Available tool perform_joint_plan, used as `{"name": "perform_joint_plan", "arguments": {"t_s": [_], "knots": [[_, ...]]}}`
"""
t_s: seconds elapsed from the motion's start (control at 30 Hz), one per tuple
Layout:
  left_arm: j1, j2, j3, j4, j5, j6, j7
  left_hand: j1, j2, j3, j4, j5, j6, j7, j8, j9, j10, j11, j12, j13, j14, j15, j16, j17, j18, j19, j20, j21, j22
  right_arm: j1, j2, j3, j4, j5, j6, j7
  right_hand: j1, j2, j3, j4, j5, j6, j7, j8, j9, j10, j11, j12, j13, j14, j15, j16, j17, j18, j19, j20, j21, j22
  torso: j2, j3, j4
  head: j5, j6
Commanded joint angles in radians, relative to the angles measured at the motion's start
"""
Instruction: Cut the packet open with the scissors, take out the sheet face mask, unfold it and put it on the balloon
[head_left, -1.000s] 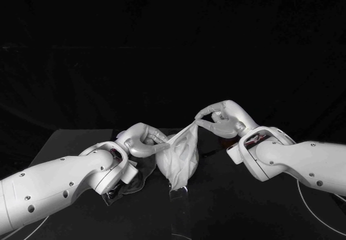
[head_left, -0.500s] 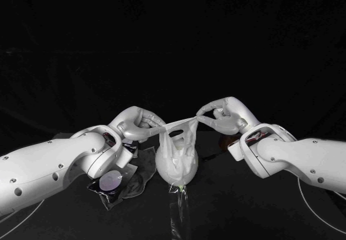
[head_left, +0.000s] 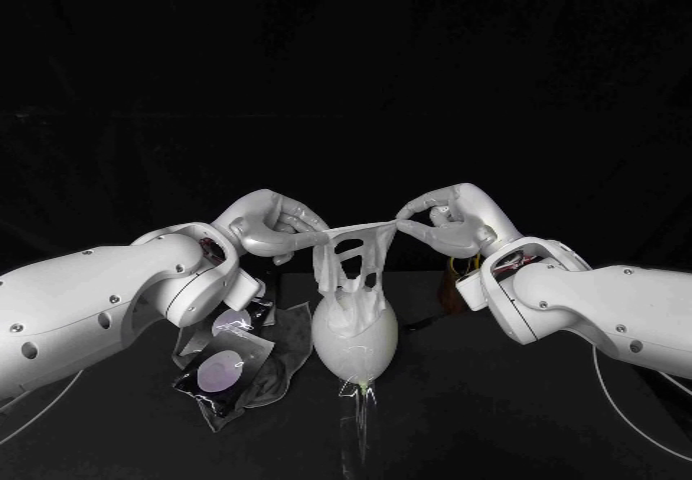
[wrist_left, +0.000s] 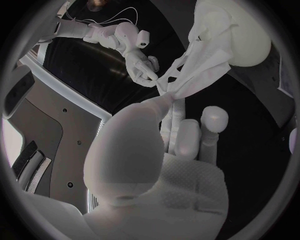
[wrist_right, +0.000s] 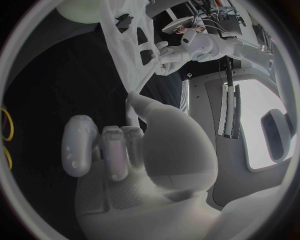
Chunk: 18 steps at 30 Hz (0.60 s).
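The white sheet mask (head_left: 353, 250) is stretched out between my two hands above the table. My left hand (head_left: 274, 228) pinches one upper corner and my right hand (head_left: 447, 222) pinches the other. The mask's lower strips hang down onto the top of the white balloon (head_left: 356, 340), which stands upright below. In the left wrist view the mask (wrist_left: 194, 65) runs from my left hand's fingertips (wrist_left: 170, 100) towards the balloon (wrist_left: 244, 35) and the right hand (wrist_left: 140, 62). In the right wrist view the mask (wrist_right: 128, 55) leads from my right hand (wrist_right: 125, 145) to the left hand (wrist_right: 172, 55).
The cut packet (head_left: 231, 365), dark with pale oval marks, lies crumpled on the black table (head_left: 548, 420) under my left forearm. Yellow loops (wrist_right: 5, 125), perhaps the scissors' handles, stick up out of a brown holder near my right hand.
Both hands have risen and drawn apart. The mask, bunched and hanging before, is now pulled wide above the balloon. More of the packet under the left arm now shows.
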Motion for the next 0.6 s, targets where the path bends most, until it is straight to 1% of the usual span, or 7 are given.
{"name": "perform_joint_plan", "arguments": {"t_s": [0.03,0.2,0.33,0.47,0.6], "knots": [[0.006,0.004,0.001,-0.010,0.008,0.048,-0.029,-0.005,0.002,0.002,-0.008,0.005,-0.004,0.002,0.003,0.116,0.003,0.002,-0.002,0.001,-0.006,-0.003,-0.002,0.006,-0.001,-0.002,0.001,-0.001,0.004,0.006,0.001,0.002,-0.008,0.014,0.006,0.018,0.001,0.001,0.006,-0.003,0.003,0.004,0.000,0.007,0.016,0.104,-0.004,0.005,0.263,0.103,-0.008,0.003,0.263,0.001,0.005,-0.001,0.004,0.192,0.000,0.0006,-0.0006,-0.003,0.006],[0.010,0.010,0.000,-0.021,0.010,0.050,-0.035,-0.005,0.002,0.002,-0.009,0.005,-0.004,0.003,0.003,0.116,0.003,0.002,-0.002,0.001,-0.005,-0.003,-0.002,0.008,-0.001,-0.001,0.001,-0.001,0.006,0.016,0.001,0.004,-0.013,0.014,0.008,0.023,0.001,0.001,0.006,-0.003,0.003,0.004,0.000,0.007,0.016,0.104,-0.004,0.005,0.263,0.103,-0.008,0.003,0.263,0.001,0.005,-0.001,0.004,0.192,0.001,-0.0005,-0.0004,-0.006,0.013],[0.014,0.018,0.001,-0.034,0.013,0.056,-0.037,-0.006,0.002,0.002,-0.010,0.005,-0.005,0.003,0.004,0.118,0.004,0.002,-0.002,0.002,-0.003,-0.003,-0.001,0.014,-0.002,0.003,0.000,0.002,0.010,0.025,0.003,0.005,-0.018,0.013,0.009,0.026,0.001,0.001,0.006,-0.003,0.003,0.004,0.000,0.007,0.016,0.104,-0.004,0.005,0.263,0.103,-0.008,0.003,0.263,0.001,0.005,-0.001,0.004,0.192,0.000,-0.0002,-0.0008,-0.006,0.019],[0.020,0.025,0.001,-0.046,0.016,0.065,-0.039,-0.006,0.002,0.002,-0.011,0.005,-0.005,0.004,0.004,0.119,0.004,0.002,-0.002,0.002,-0.003,-0.003,-0.001,0.014,-0.002,0.004,0.000,0.002,0.011,0.029,0.007,0.005,-0.022,0.013,0.010,0.027,0.001,0.000,0.007,-0.004,0.003,0.004,0.000,0.007,0.017,0.104,-0.004,0.005,0.263,0.103,-0.008,0.003,0.263,0.001,0.006,-0.001,0.006,0.193,0.000,-0.0001,-0.0011,-0.005,0.023],[0.032,0.038,0.001,-0.068,0.022,0.079,-0.043,-0.006,0.002,0.002,-0.011,0.005,-0.005,0.004,0.004,0.119,0.004,0.002,-0.002,0.002,-0.003,-0.003,-0.001,0.014,-0.002,0.004,0.000,0.002,0.011,0.034,0.015,0.007,-0.027,0.013,0.010,0.028,0.001,0.000,0.007,-0.004,0.003,0.004,0.000,0.007,0.017,0.104,-0.004,0.005,0.263,0.103,-0.008,0.003,0.263,0.001,0.006,-0.001,0.006,0.193,0.000,0.0002,-0.0002,-0.004,0.027]]}}
